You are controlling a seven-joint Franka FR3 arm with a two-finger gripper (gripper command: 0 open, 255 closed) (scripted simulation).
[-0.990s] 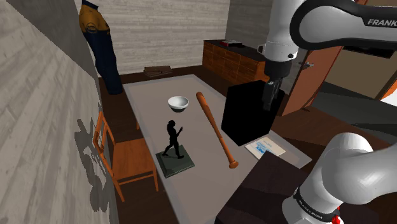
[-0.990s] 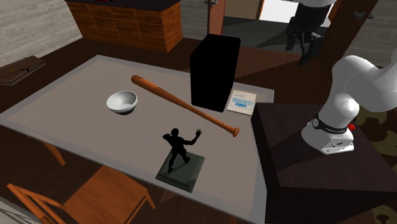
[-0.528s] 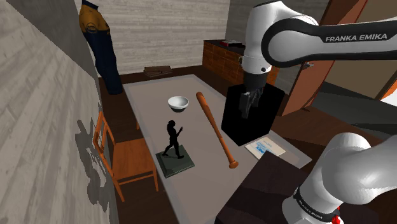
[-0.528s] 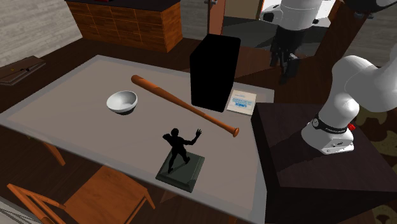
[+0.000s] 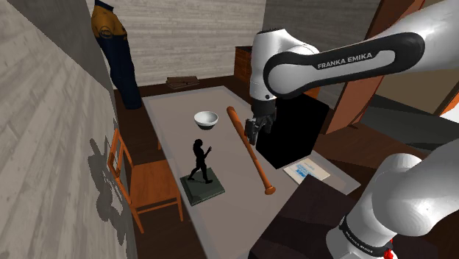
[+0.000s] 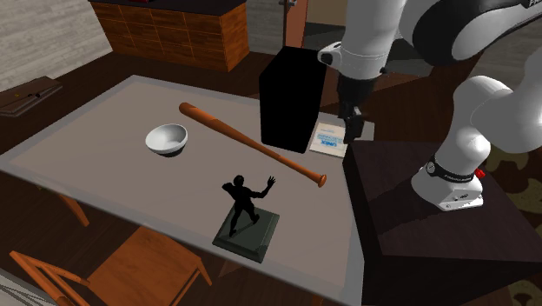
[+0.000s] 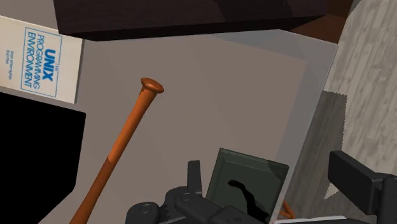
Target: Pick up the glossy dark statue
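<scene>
Shoulder view: the black gripper (image 5: 254, 136) hangs at the end of the white arm, fingers pointing down. It shows in front of the middle of the wooden baseball bat (image 5: 248, 147) and touches nothing. In the wrist view its two fingers stand well apart with nothing clasped, so the hand is open and empty.

The glossy dark statue (image 5: 198, 158), a striding figure with one arm raised, stands upright on a dark square base (image 5: 204, 187). It is on the grey table (image 5: 169, 125), to the side of the bat's handle half, near it but clearly apart. In the wrist view the base lies to one side of the bat, between the spread fingers and untouched by them.

A white bowl (image 5: 206, 118) sits just beside the bat's thick end, on the same side as the statue. A tall black box (image 5: 294, 136) stands close along the bat's other side. A pale book (image 7: 38, 57) marked UNIX PROGRAMMING ENVIRONMENT lies flat near the bat's knob, on the box's side. A wooden chair (image 5: 147, 184) stands off the table edge, farther from the bat than the statue is.
</scene>
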